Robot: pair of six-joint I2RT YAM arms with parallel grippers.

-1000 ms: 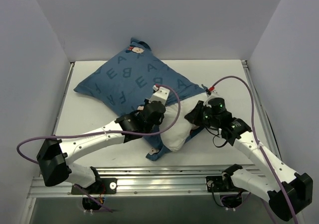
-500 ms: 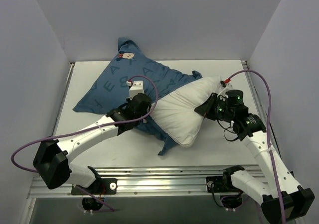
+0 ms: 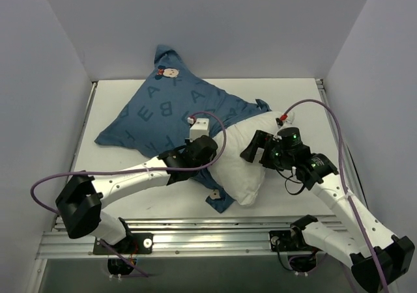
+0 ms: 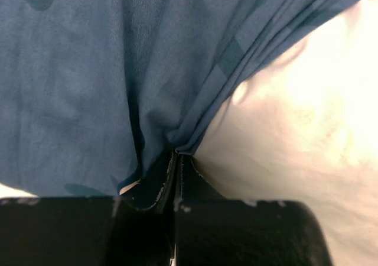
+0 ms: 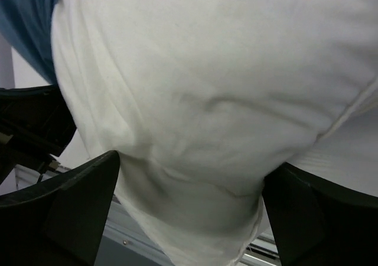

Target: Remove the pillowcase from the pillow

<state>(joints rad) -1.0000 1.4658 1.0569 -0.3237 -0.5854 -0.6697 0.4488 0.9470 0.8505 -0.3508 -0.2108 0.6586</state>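
Observation:
The dark-blue pillowcase lies spread over the back left of the table, its far corner leaning up the back wall. The white pillow sticks out of its near right end. My left gripper is shut on a bunched fold of the pillowcase right at the seam with the pillow; the left gripper's jaws are pressed together. My right gripper stands open, its fingers wide apart on either side of the pillow's bulging end. The right gripper pinches nothing.
White walls close in the table on the left, back and right. An aluminium rail runs along the near edge, another along the right side. Purple cables loop from both arms. A blue pillowcase corner hangs near the front edge.
The right gripper let go of the pillow and opened wide. The pillow slumped from its stretched-out position. The left gripper, still shut on the pillowcase, shifted right and nearer.

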